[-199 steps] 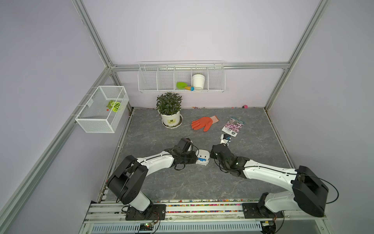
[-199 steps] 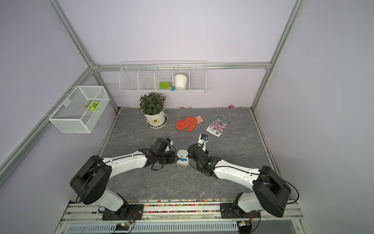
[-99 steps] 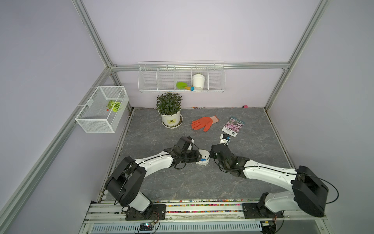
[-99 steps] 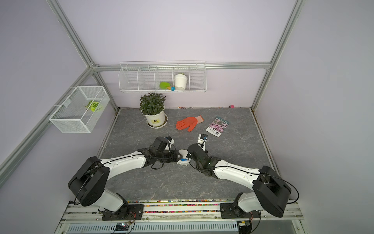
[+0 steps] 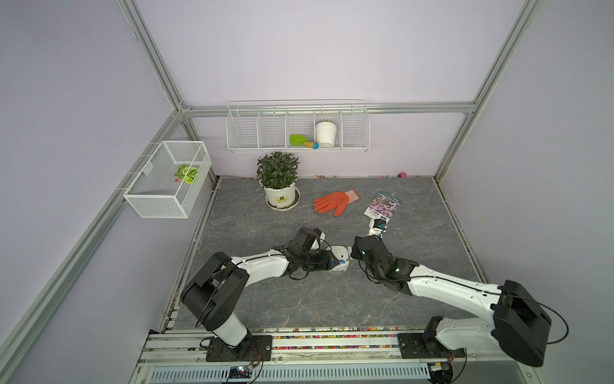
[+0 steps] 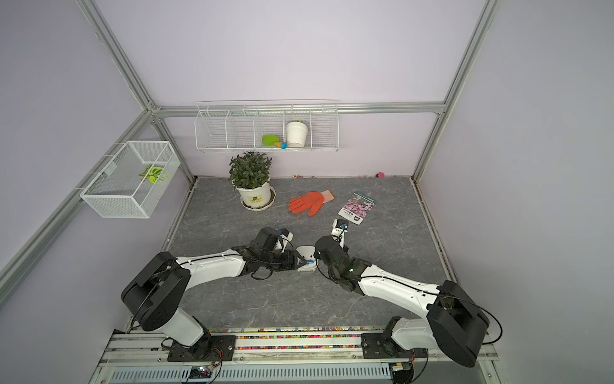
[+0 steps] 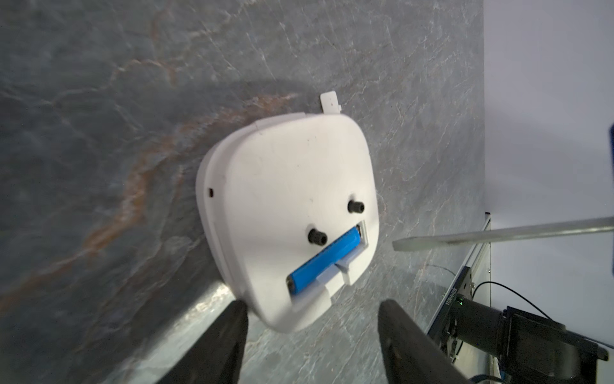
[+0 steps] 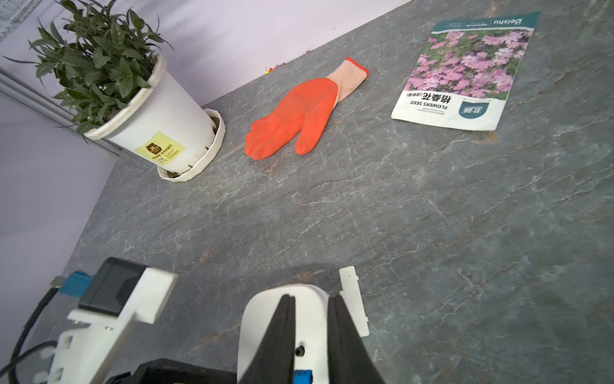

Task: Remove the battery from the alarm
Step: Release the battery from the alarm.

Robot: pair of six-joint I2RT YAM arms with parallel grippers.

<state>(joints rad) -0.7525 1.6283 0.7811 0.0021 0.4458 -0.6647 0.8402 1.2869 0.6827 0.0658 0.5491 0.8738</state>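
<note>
Left gripper (image 7: 312, 304) is straddling a corner of the alarm (image 7: 292, 186), jaws wide, empty; right gripper (image 8: 310, 299) is hovering over it, barely parted, holding a screwdriver. Alarm is lying back-up on grey slate tabletop (image 5: 299, 299), lilac walls (image 5: 332, 50) around. The battery (image 7: 324, 262) is sitting in its recess, showing fully only in the left wrist view.

- Left arm (image 5: 262, 266): stretched low over the counter from its base, forearm nearly level, reaching toward the centre.
- Left end effector (image 7: 312, 316): fingers (image 7: 229, 332) spread wide, not closed on anything.
- Right arm (image 5: 445, 289): stretched low from its base, angled inward toward the left arm.
- Right end effector (image 8: 310, 309): fingers (image 8: 282, 332) only narrowly parted.
- In both top views the two end effectors face each other, tips close together.
</note>
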